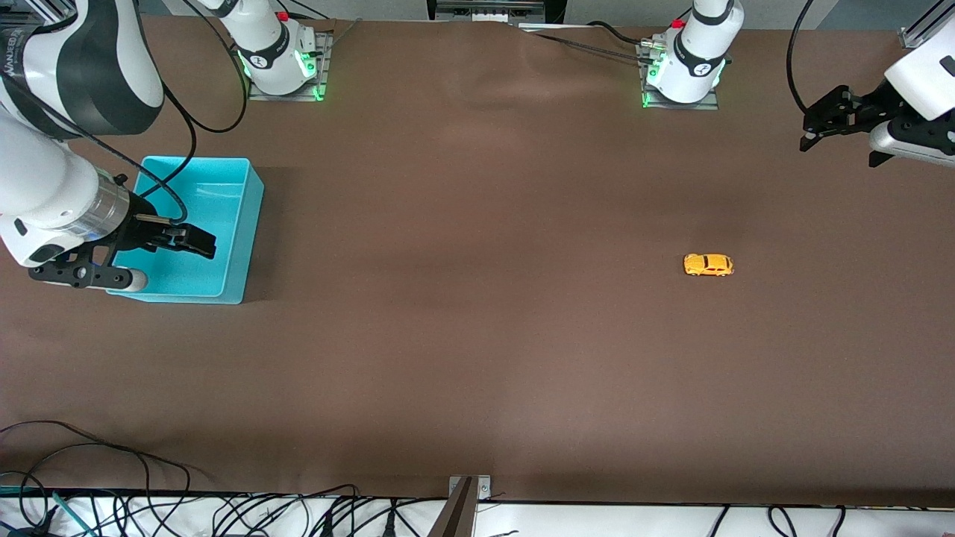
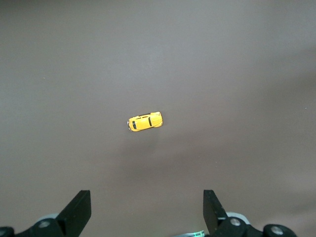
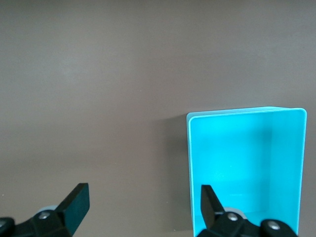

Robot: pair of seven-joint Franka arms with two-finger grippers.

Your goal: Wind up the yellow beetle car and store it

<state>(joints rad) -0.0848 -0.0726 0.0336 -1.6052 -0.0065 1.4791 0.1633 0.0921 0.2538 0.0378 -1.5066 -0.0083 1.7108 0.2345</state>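
The yellow beetle car [image 1: 708, 265] rests alone on the brown table, toward the left arm's end; the left wrist view shows it on its wheels [image 2: 145, 121]. My left gripper [image 1: 839, 149] hangs open and empty over the table's left-arm end, well apart from the car, its jaws wide in the left wrist view [image 2: 146, 212]. An open turquoise bin [image 1: 246, 224] with nothing seen inside stands at the right arm's end. My right gripper [image 1: 168, 261] hovers open and empty over the bin; in the right wrist view [image 3: 144, 207] one finger lies over the bin's wall [image 3: 189, 163].
The two arm bases [image 1: 283, 67] [image 1: 683, 74] stand at the table's edge farthest from the front camera. Loose black cables [image 1: 149, 507] and a metal bracket [image 1: 466, 496] line the edge nearest it. Bare brown tabletop [image 1: 477, 261] spreads between bin and car.
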